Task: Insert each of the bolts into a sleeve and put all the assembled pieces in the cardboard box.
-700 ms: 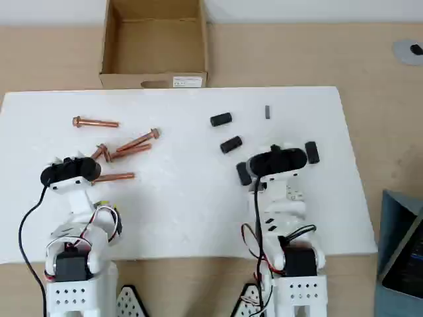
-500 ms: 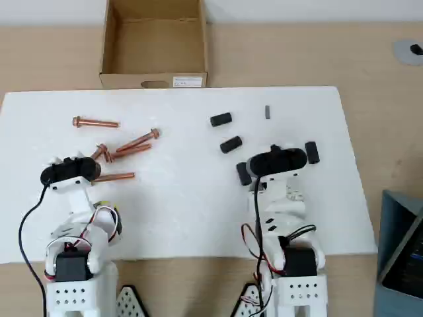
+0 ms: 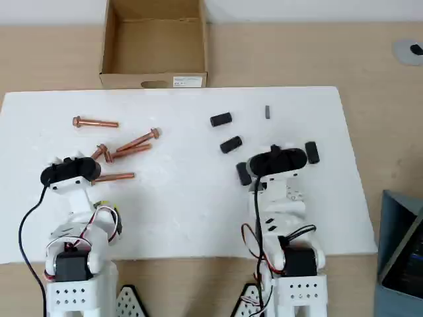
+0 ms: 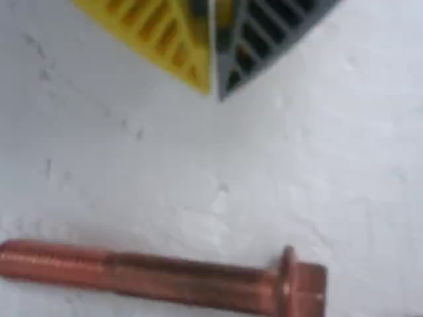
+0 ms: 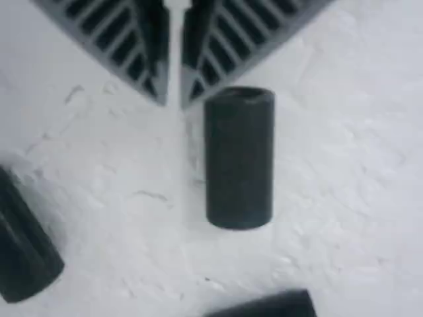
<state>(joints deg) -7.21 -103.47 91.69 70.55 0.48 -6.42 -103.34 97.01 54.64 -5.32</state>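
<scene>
Bolt near my left tool, sleeve near my right tool: both pressed together, empty; I should spread them, then straddle squarely.

No apparent shift of bolts or sleeves.

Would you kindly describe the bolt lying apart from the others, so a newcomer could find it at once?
Start at the cardboard box beyond the white mat. On the mat, below the box's left corner in the high view, lies a copper bolt, head leftward. It lies alone, while the other bolts crowd together nearer the left arm.
</scene>
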